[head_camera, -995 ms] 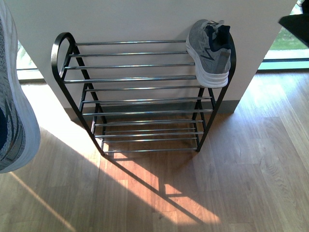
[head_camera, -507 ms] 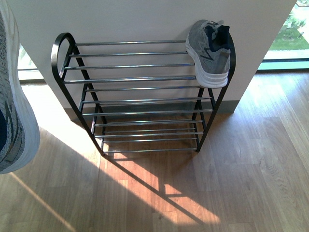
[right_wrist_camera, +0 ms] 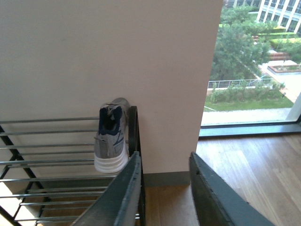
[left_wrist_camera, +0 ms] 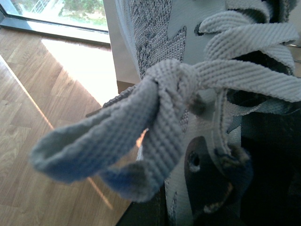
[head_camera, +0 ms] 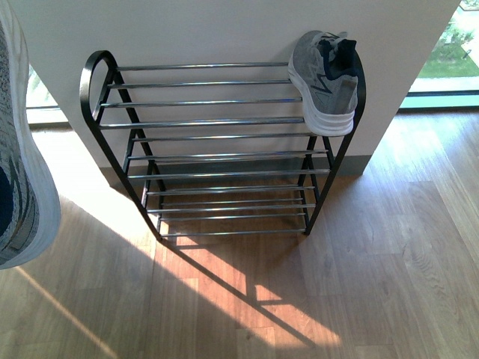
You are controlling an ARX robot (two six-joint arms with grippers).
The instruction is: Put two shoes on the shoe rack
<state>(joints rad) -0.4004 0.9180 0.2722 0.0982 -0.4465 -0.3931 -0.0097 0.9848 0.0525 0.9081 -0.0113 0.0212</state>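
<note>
- Sneaker (head_camera: 325, 78) is sitting on the shoe rack (head_camera: 209, 120), top tier, right end
- Left gripper (left_wrist_camera: 207, 183) is pinching the other sneaker (head_camera: 19, 187) in its jaws
- Right gripper (right_wrist_camera: 164, 160) is hanging with jaws spread

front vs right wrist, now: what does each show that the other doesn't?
Front only: the second shoe, aloft at the picture's left edge, plus the full width of the rack and its shadow.
Right wrist only: the right gripper, jaws apart with nothing between them, and trees outside.
Both: the first shoe on the rack's top tier at its right end, the white wall behind, and the wood floor.
</note>
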